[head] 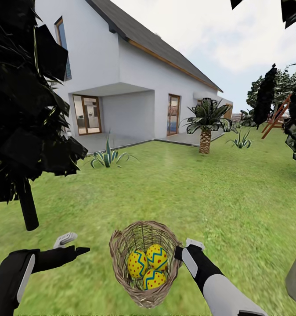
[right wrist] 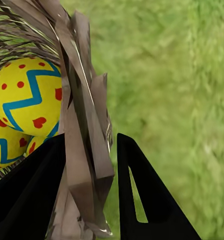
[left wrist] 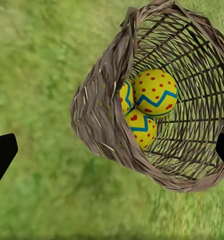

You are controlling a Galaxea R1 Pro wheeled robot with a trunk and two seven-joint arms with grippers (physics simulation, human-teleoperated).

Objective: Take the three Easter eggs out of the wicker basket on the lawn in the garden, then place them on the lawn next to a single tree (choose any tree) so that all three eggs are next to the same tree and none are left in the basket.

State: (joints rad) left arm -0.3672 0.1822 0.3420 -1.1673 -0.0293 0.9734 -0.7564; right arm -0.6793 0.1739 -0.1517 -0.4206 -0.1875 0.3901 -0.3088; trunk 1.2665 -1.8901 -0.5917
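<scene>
Right end effector (right wrist: 89,195) grips the wicker basket (head: 121,263) rim; three Easter eggs (head: 157,256) inside; left end effector (head: 73,245) wide.

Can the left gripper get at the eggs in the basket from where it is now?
Probably yes. The left gripper is open beside the wicker basket, whose open mouth leaves the three Easter eggs uncovered. The right gripper straddles the right rim only.

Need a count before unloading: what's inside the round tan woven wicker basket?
Inside the wicker basket lie three yellow eggs with red dots and blue zigzag bands, bunched together against its lower wall. The eggs cover the weave under them, so anything beneath is hidden.
</scene>
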